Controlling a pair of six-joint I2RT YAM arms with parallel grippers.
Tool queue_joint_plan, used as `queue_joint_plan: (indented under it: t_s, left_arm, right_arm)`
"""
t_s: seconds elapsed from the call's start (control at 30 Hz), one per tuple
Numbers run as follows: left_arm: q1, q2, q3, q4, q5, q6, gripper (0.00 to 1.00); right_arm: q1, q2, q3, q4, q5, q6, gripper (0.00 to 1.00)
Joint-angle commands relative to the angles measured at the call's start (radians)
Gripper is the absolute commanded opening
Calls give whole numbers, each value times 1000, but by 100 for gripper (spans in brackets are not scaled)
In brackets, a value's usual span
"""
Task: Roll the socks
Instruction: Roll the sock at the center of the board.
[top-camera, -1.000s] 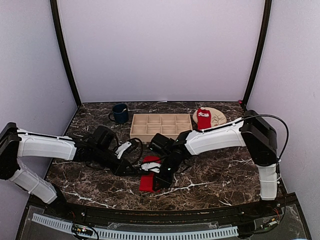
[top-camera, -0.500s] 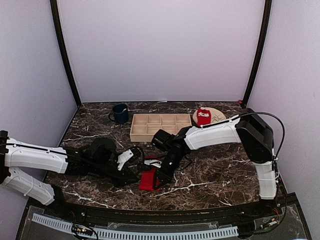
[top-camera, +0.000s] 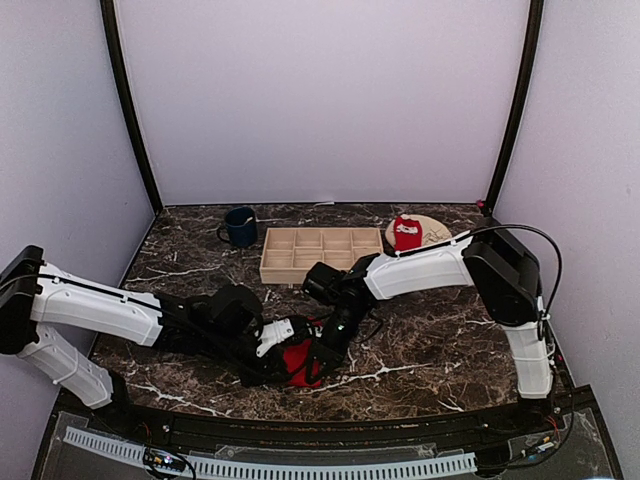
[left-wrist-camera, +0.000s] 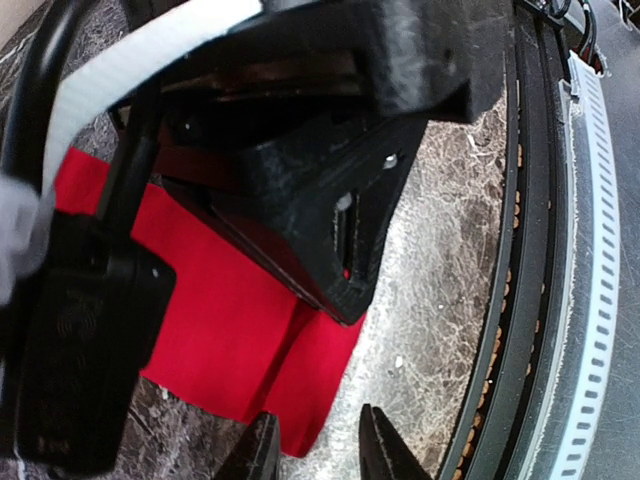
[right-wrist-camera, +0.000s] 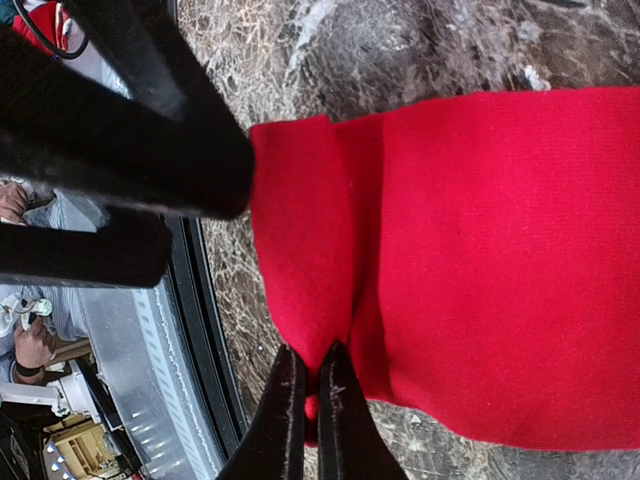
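Early in the rolling, probably: right gripper (right-wrist-camera: 305, 400) pinches a fold of the sock (right-wrist-camera: 480, 250) near the table's (top-camera: 440, 350) front edge; left gripper (left-wrist-camera: 315, 455) (jaws spread, empty) must next catch its corner.

Sock (right-wrist-camera: 480, 250): red cloth, showing a fine, matt knit.
Tabletop (top-camera: 430, 350): dark stone-look slab with white veining, giving off a faint sheen.
Tray (top-camera: 300, 272): pale bare wood, looking matt.
Mug (top-camera: 241, 227): dark blue, glinting glossy.
Right end effector (right-wrist-camera: 305, 385): black plastic, appearing matt and slightly grainy.
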Motion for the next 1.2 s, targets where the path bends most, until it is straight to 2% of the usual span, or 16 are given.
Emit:
queue_joint_plan:
  t_s: [0.0,0.47,0.9,1.17]
  left_arm:
    - [-4,34,53,-60,-13,82,29]
    - [-9,85,80,-100,35,138,28]
    - [-35,126,98,-86,-60,155,30]
    - [-36,167,127,-121,-18,184,30]
  right_arm:
    - [-9,21,30,-18,-32,-12,1]
    - [-14,31,33,-26,-49,-18,1]
    - [-16,35,33,-41,-76,-28,1]
    - [-17,41,41,-49,-79,-34,0]
